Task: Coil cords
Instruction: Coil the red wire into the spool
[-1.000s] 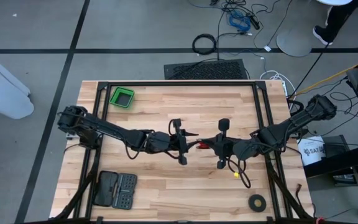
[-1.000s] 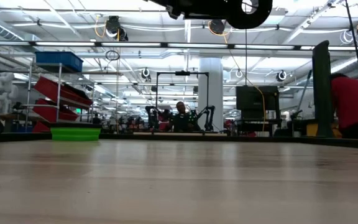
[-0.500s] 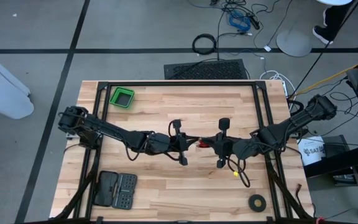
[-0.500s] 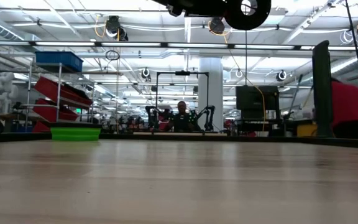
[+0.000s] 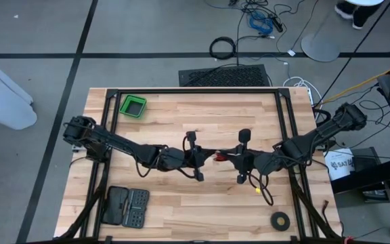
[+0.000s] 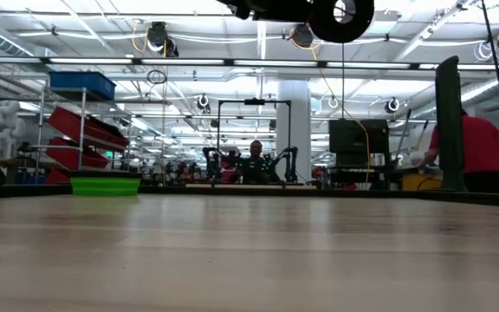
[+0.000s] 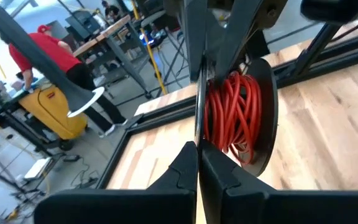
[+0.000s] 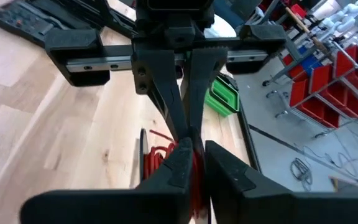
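The cord [image 7: 238, 115] is a small round coil of red strands with a black outer wrap. It hangs above the middle of the table between my two grippers. In the low view it shows as a dark ring [image 6: 340, 17] high above the tabletop. My left gripper [image 5: 206, 157] comes from the table's left and is shut on the coil. My right gripper [image 5: 227, 158] comes from the right and faces it, its fingers close together around the coil. The red strands [image 5: 217, 157] show between the two in the high view. My left gripper pinches the coil's thin black edge [image 7: 197, 127] between its two shut fingers. The fingers come nearly level from the table's left. The coil stands on edge, lifted clear of the table. My right gripper has red strands [image 8: 194, 167] of the coil in the narrow gap between its fingers [image 8: 180, 163]. It comes from the table's right, slanting a little downward. In the left wrist view its fingers [image 7: 253, 43] straddle the coil's far side.
A green bin [image 5: 133, 106] stands at the far left and a black tool case [image 5: 124, 207] at the near left. A flat black tape ring [image 5: 280, 219] lies near the front right corner. A dark rail frame [image 5: 195, 90] borders the table. People move in the room beyond.
My left gripper has shut on the coil's edge and rolled slightly. Both arms have otherwise stayed in place, and the coil stays lifted between them.
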